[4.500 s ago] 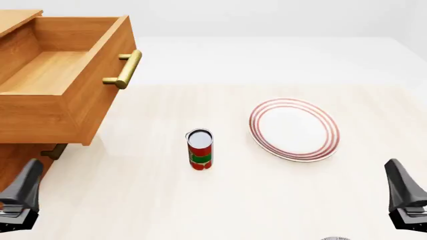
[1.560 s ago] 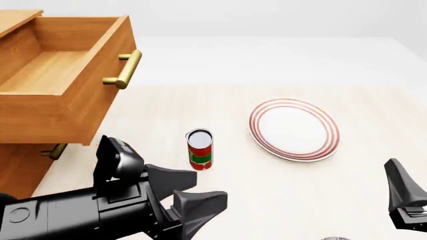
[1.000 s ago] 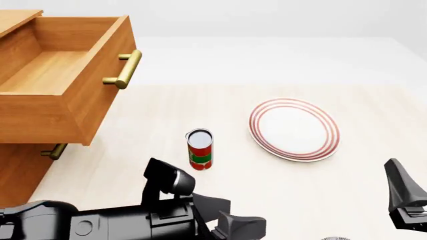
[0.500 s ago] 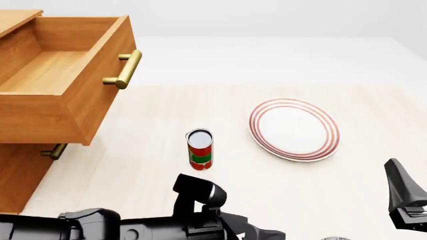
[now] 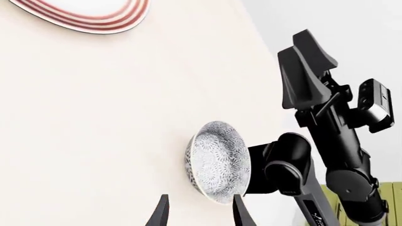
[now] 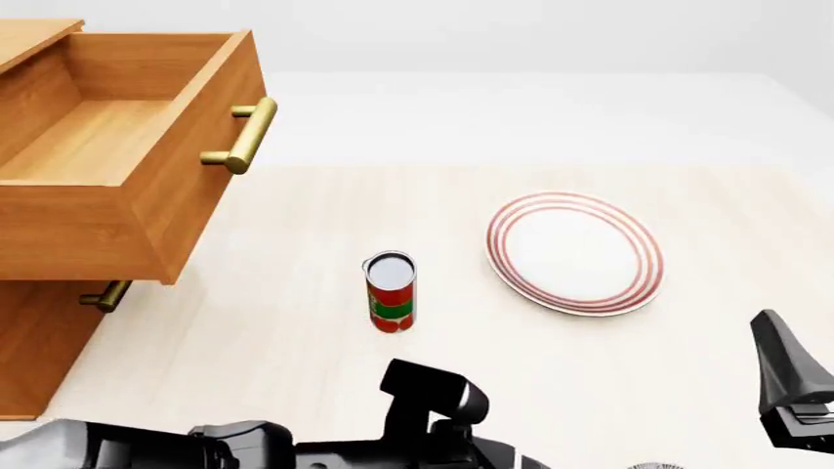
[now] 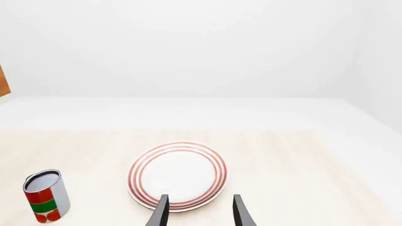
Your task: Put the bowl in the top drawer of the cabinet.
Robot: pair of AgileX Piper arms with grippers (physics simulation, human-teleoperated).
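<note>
The bowl (image 5: pixel 218 168), white with a dense grey-blue pattern, sits on the table near the base of the right arm (image 5: pixel 333 141). In the left wrist view my left gripper (image 5: pixel 199 213) is open, its fingertips a short way from the bowl's rim and touching nothing. In the front view only a grey sliver of the bowl (image 6: pixel 655 466) shows at the bottom edge. The left arm (image 6: pixel 326 451) lies along that edge, its fingertips out of frame. The cabinet (image 6: pixel 33 332) stands far left with the top drawer (image 6: pixel 209 181) pulled out and empty. My right gripper (image 7: pixel 199 211) is open and holds nothing.
A red and green can (image 6: pixel 391 291) stands upright mid-table. A flat red-ringed plate (image 6: pixel 575 252) lies to its right. The top drawer's brass handle (image 6: pixel 241 135) juts toward the table. The lower drawer's handle (image 6: pixel 104 293) sits beneath the open drawer.
My left arm has swept from the front left corner rightward along the near edge, toward the bowl. The right arm, can, plate and drawer have not moved.
</note>
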